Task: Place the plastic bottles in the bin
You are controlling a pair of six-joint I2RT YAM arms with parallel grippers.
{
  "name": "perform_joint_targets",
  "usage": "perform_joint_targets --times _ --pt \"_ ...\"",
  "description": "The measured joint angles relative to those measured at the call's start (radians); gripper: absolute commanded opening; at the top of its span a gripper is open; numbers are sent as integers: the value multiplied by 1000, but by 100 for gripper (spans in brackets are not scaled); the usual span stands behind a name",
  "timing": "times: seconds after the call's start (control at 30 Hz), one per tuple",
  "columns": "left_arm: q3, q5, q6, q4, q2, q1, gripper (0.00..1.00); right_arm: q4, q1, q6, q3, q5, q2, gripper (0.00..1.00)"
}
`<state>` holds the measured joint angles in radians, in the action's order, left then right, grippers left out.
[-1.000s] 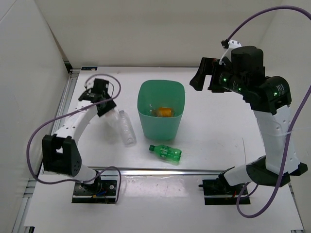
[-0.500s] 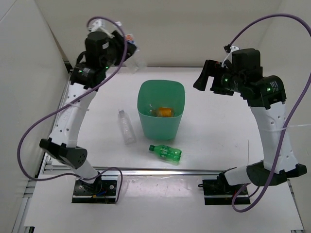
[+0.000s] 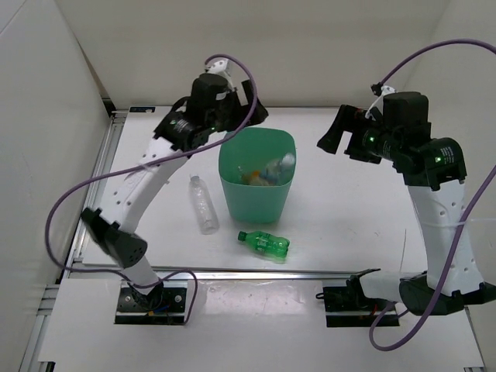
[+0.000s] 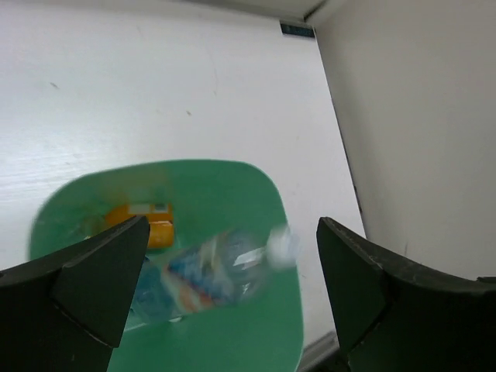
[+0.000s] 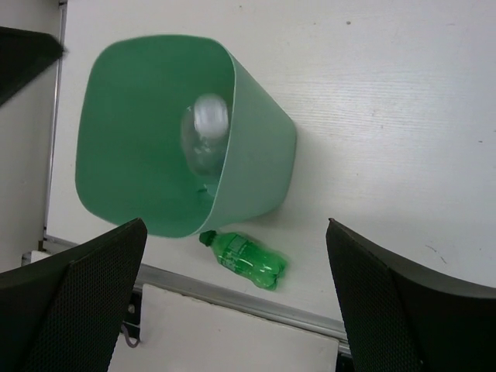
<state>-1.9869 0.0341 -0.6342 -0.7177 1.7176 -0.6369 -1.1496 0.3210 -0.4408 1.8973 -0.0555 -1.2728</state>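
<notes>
The green bin (image 3: pixel 232 198) stands mid-table. My left gripper (image 3: pixel 249 116) hangs open over its back left rim. In the left wrist view the wide-apart jaws of the left gripper (image 4: pixel 232 288) frame a blurred clear bottle (image 4: pixel 208 273) with a red-white label, loose inside the bin (image 4: pixel 232 169) next to an orange bottle (image 4: pixel 144 225). That clear bottle (image 3: pixel 279 166) leans against the bin's right wall. A second clear bottle (image 3: pixel 203 203) lies on the table left of the bin. A green bottle (image 3: pixel 264 244) lies in front of it. My right gripper (image 3: pixel 335 133) is open and empty, up right of the bin.
White walls enclose the table at the left, back and right. A metal rail (image 3: pixel 256 271) runs along the near edge just beyond the green bottle (image 5: pixel 245 260). A second rail (image 3: pixel 99 170) borders the left side.
My left arm swung from the back left to above the bin and opened; the labelled clear bottle left its jaws and is dropping into the bin. The right arm shifted slightly right.
</notes>
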Motion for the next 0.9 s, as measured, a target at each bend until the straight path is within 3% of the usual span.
perform_joint_targets --times 0.17,0.27,0.37,0.47,0.6,0.9 --pt "183 194 24 22 -258 4 100 2 0 5 -114 7 61 100" --pt "384 324 -8 56 -459 24 100 0 0 6 -153 9 77 100" --pt "603 369 -69 60 -590 113 100 0 0 6 -161 8 77 100" --pt "745 313 -106 53 -554 232 100 1 0 6 -161 6 78 100" --pt "863 192 -123 53 -360 342 100 1 0 7 -161 2 75 100" --pt "937 68 -88 69 -208 359 100 1 -5 26 -161 -1 64 100"
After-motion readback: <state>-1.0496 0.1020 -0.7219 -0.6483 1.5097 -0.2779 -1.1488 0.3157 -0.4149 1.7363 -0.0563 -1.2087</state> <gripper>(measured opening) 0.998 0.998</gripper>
